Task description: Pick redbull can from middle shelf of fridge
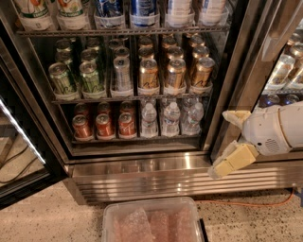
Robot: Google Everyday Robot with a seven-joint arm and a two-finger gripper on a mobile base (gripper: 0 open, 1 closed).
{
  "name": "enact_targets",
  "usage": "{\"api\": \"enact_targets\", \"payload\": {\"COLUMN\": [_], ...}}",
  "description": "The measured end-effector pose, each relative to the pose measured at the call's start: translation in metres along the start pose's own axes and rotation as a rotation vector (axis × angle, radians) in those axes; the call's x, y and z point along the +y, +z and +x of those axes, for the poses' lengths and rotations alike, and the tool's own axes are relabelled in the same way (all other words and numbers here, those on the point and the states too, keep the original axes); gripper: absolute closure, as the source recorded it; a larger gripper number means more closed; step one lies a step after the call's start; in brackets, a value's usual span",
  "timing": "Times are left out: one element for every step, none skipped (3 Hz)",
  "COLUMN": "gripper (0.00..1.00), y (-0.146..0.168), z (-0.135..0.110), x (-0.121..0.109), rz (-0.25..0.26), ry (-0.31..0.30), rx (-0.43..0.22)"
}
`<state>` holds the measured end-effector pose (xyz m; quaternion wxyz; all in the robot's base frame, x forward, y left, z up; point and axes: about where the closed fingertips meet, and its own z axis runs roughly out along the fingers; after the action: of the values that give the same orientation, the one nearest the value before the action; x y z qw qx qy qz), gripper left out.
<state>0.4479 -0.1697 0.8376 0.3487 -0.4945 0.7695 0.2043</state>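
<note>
The fridge (142, 176) stands open in front of me. The redbull can (121, 72), slim and silver, stands at the front of the middle shelf (128, 99), between green cans (90, 75) on its left and gold cans (148, 73) on its right. More cans stand in rows behind them. My gripper (226, 141) is at the right, outside the fridge, in front of its right frame and below the level of the middle shelf. Its two yellowish fingers (234, 160) are spread apart and hold nothing.
The shelf below holds red cans (103, 125) and water bottles (170, 118); the shelf above holds large bottles (109, 12). The glass door (21, 142) hangs open at left. A neighbouring cooler (284, 71) is at right. A clear plastic bin (151, 222) and an orange cable (246, 202) lie on the floor.
</note>
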Motion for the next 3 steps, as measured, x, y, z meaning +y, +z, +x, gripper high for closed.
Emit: {"api": "enact_targets", "payload": {"gripper": [0.00, 0.00, 0.00], "y": [0.0000, 0.0063, 0.0065], "z": [0.0000, -0.0021, -0.0021], "x": [0.0000, 0.0026, 0.0026], "rz": [0.000, -0.020, -0.021], "ry": [0.000, -0.009, -0.009], "rx": [0.000, 0.041, 0.042]}}
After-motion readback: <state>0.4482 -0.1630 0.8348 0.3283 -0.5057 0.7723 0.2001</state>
